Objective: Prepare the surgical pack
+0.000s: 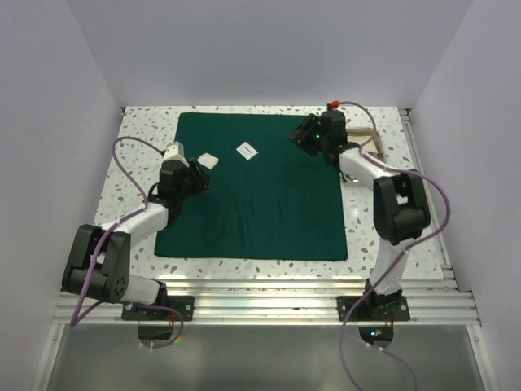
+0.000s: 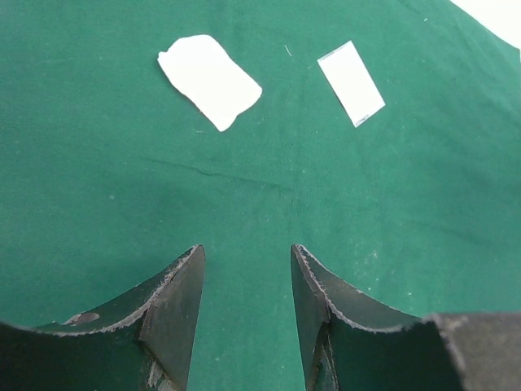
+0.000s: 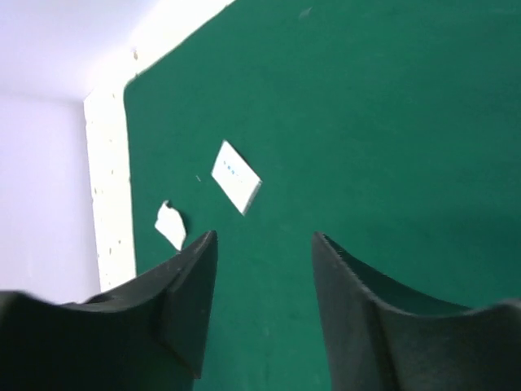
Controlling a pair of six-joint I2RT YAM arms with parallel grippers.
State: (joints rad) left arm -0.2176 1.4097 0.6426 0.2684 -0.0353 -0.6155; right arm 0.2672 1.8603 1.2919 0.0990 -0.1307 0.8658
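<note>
Only one container is showing: a pale tray-like thing (image 1: 373,138) is sitting on the speckled desk (image 1: 146,130) just behind the right pincer (image 1: 303,134), off the cloth edge. The right arm is covering most of it, so I cannot tell what it is holding.

The dark green cloth (image 1: 260,204) is lying spread flat and square on the desk, reaching under both pincers, with only faint creases showing in the left wrist view.

Two white pieces are resting on the cloth, apart from each other. An irregular white pad (image 2: 210,80) is lying just ahead of the left pincer (image 2: 247,252), slightly to its left. A rectangular white packet (image 2: 351,83) is lying ahead and to the right of it, between the two pincers. From the right pincer, the packet is sitting ahead and the pad further off, near the cloth's far edge.

The left pincer's fingers are standing apart over bare cloth, gripping nothing. The right pincer's fingers are standing apart too, nothing between them.
</note>
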